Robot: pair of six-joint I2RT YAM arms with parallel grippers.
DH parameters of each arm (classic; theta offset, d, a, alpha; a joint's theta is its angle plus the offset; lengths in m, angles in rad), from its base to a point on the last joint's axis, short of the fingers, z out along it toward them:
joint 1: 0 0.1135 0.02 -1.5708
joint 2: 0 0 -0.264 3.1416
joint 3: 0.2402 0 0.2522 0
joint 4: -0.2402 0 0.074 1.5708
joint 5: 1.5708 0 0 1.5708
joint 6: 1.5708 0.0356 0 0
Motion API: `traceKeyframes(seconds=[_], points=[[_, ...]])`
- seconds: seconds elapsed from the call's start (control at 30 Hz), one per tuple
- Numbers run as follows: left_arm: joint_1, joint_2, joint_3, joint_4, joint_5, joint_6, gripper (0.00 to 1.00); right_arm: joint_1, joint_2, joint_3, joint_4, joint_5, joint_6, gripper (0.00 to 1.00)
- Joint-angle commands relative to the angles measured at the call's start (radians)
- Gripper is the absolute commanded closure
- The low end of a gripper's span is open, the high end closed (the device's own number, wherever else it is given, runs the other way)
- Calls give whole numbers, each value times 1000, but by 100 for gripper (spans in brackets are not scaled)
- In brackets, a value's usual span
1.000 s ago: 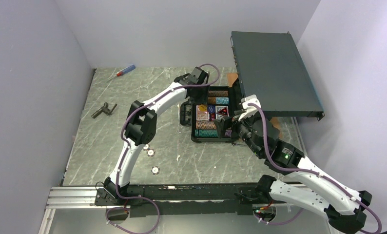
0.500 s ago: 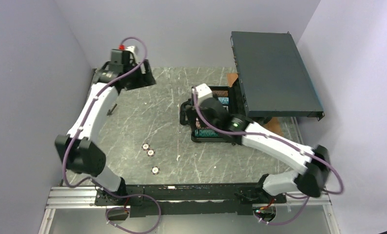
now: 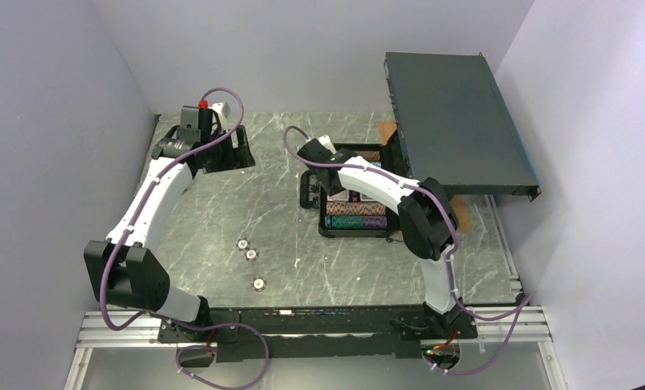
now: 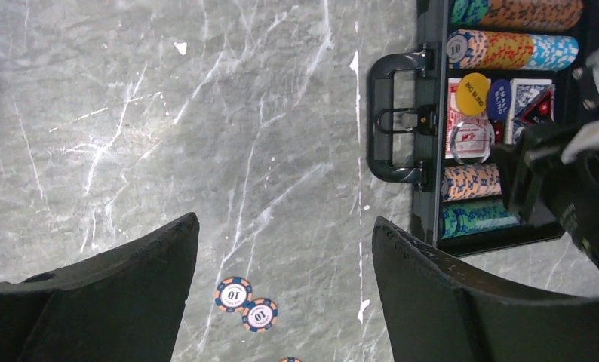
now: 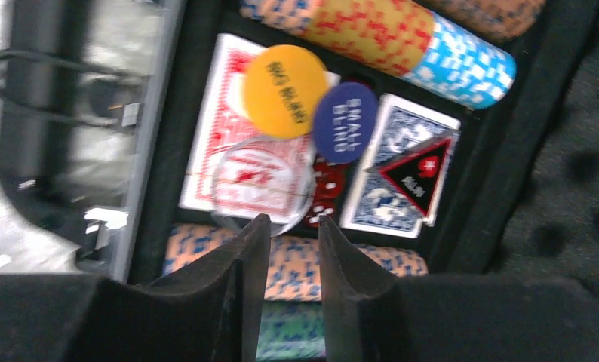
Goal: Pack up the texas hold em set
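Note:
The texas hold em set is a dark case (image 3: 360, 234) lying open, handle (image 4: 391, 121) toward the left. Inside it are rows of striped chips (image 5: 372, 30), a red deck (image 5: 225, 143), a blue deck (image 5: 394, 188), a yellow button (image 5: 284, 90), a blue button (image 5: 345, 122), a clear round button (image 5: 262, 181) and red dice (image 5: 328, 188). My right gripper (image 5: 293, 219) (image 3: 318, 161) hovers over the case, jaws a narrow gap apart and empty. My left gripper (image 4: 285, 220) (image 3: 226, 150) hangs high at the back left, wide open and empty. Three loose chips (image 4: 233, 294) (image 3: 252, 254) lie on the table.
A large flat dark rack box (image 3: 457, 122) leans at the back right, above the case's foam-lined lid (image 5: 568, 151). The grey marble table (image 3: 222, 211) runs to walls on the left, back and right.
My left arm swung from the case to the back left and its jaws opened wide. My right arm moved in over the case from the right and its jaws narrowed.

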Motion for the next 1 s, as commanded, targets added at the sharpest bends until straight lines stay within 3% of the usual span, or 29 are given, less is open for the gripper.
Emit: traceKeyframes(seconds=[0.0, 0.33, 0.97], points=[[11, -34, 15, 60, 70, 4, 14, -67, 16, 51, -85, 83, -10, 70], [12, -5, 4, 85, 175, -14, 10, -150, 46, -8, 32, 41, -81, 65], [12, 27, 6, 80, 173, -10, 10, -184, 97, -10, 85, 24, -112, 66]])
